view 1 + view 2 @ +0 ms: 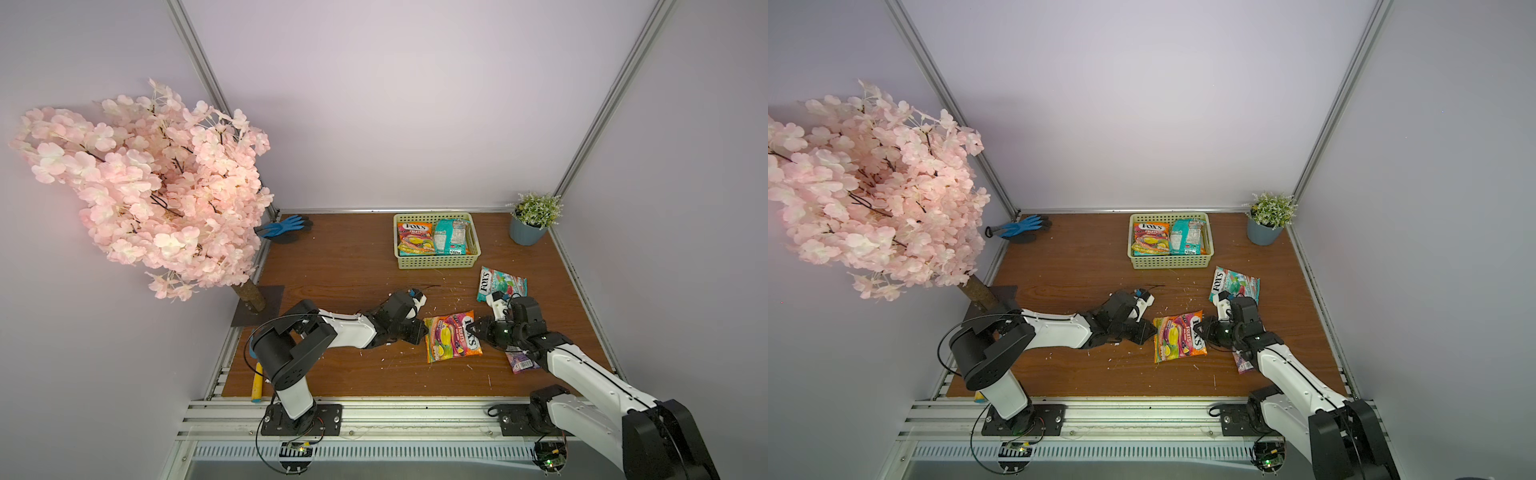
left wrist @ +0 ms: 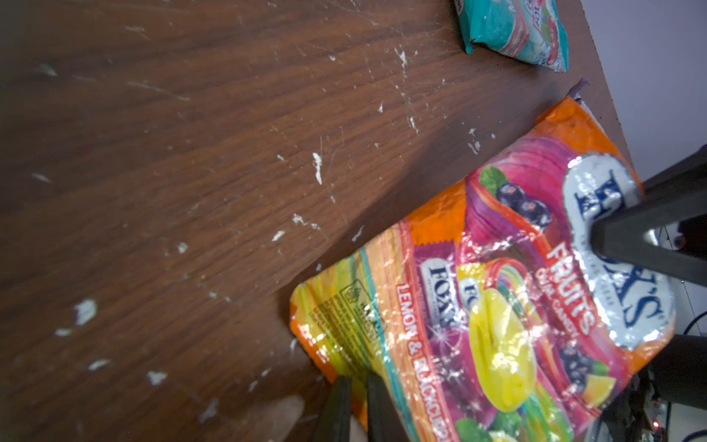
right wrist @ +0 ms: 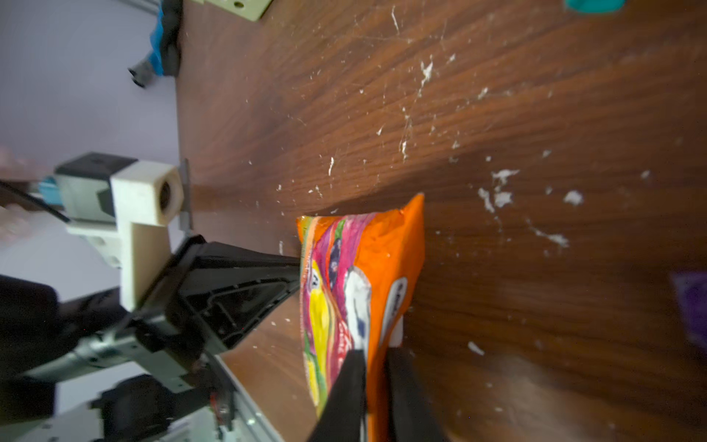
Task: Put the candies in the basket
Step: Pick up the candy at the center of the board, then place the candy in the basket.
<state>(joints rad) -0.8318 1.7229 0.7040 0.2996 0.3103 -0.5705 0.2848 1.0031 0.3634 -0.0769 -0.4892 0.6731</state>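
Right gripper (image 1: 470,329) and left gripper (image 1: 423,332) both clamped on one orange candy bag (image 1: 451,340), mid-table.
Right pinches the logo end and left the opposite edge, with both forearms low and converging. Bare table (image 1: 353,266) lies open toward the basket (image 1: 436,262) by the back wall, which holds two bags. A teal bag (image 1: 505,284) lies beside the right wrist. A purple bag (image 1: 521,362) is largely hidden under that arm.

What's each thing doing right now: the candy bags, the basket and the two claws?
orange bag: gripped at opposite ends
left gripper: shut on its edge
right gripper: shut on its edge
teal bag: loose on the table
purple bag: on table, partly hidden
basket: upright, holding some bags
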